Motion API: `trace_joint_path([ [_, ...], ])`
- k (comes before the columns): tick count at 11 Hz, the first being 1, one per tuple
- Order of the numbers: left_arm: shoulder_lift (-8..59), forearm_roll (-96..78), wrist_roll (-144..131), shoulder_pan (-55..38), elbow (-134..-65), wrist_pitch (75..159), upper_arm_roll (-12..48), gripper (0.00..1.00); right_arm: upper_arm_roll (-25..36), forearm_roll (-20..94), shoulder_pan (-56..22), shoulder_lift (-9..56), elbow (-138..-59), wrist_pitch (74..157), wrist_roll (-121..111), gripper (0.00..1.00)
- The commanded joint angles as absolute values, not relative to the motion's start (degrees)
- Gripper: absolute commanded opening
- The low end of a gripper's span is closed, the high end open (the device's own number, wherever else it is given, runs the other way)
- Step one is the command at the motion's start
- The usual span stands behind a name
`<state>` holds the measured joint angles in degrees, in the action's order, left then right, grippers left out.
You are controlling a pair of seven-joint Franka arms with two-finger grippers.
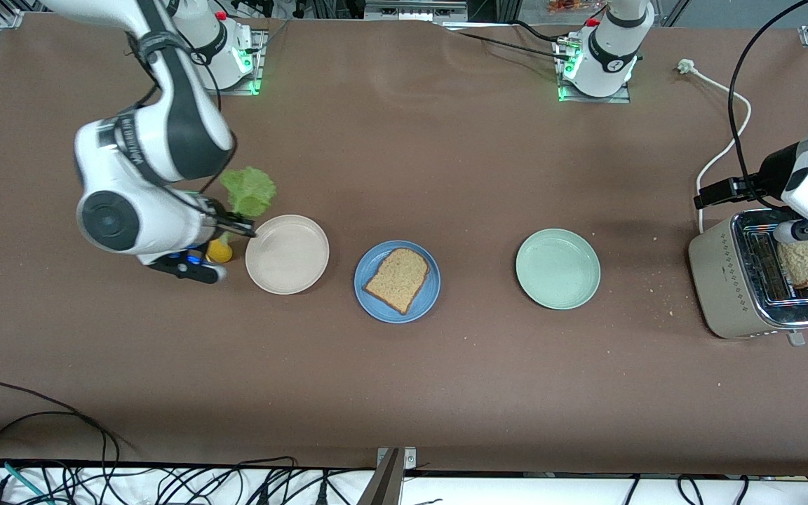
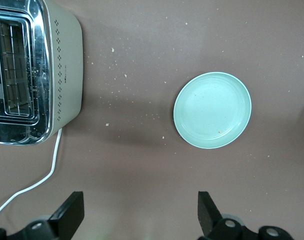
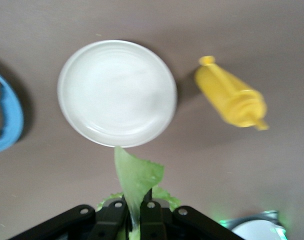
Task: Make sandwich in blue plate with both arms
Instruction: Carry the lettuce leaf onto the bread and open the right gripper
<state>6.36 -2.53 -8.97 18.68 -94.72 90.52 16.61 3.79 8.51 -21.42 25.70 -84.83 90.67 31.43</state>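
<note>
1. The sandwich is only partly there so far: one slice of brown bread (image 1: 398, 279) is lying flat in the blue plate (image 1: 369, 294), which is sitting mid-table between the beige plate (image 1: 287, 254) and the pale green plate (image 1: 557, 268).
2. That slice is sitting on a diagonal, its long axis tilting from the rounded top, which is pointing toward the robots' bases and the left arm's end, down to the squarer end that's nearer the front camera.
3. The right gripper (image 1: 236, 226) is hanging over the table just beside the beige plate, at the right arm's end, with its fingers clamped tight on a ruffled green lettuce leaf (image 1: 250, 191). In the right wrist view the leaf (image 3: 137, 180) is sticking out from between the closed fingers toward the beige plate (image 3: 117, 92).
4. A yellow squeeze bottle (image 1: 219, 250) is lying on the table right under that gripper.
5. The left gripper (image 1: 807, 228) is hovering over the toaster (image 1: 723, 280) at the left arm's end, fingers (image 2: 69, 215) spread wide and gripping nothing.
6. A second bread slice (image 1: 800, 263) is poking out of the toaster slot.
</note>
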Motion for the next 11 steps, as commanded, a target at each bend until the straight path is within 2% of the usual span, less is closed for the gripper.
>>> trace_joint_path([
  [1, 5.6, -3.6, -8.3, 18.8, -95.4, 91.0, 16.6, 1.00, 4.0, 9.8, -28.2, 29.9, -83.7, 100.7, 43.6, 0.02],
  [4, 5.6, -3.6, -8.3, 18.8, -95.4, 91.0, 16.6, 1.00, 4.0, 10.9, -34.3, 35.8, -83.5, 117.6, 57.2, 0.02],
  [7, 5.6, -3.6, -8.3, 18.8, -95.5, 90.9, 16.6, 1.00, 4.0, 10.9, -38.2, 42.4, -80.3, 130.0, 65.8, 0.02],
  [11, 5.6, -3.6, -8.3, 18.8, -95.5, 90.9, 16.6, 1.00, 4.0, 10.2, -40.3, 45.7, -79.7, 133.1, 66.7, 0.02],
])
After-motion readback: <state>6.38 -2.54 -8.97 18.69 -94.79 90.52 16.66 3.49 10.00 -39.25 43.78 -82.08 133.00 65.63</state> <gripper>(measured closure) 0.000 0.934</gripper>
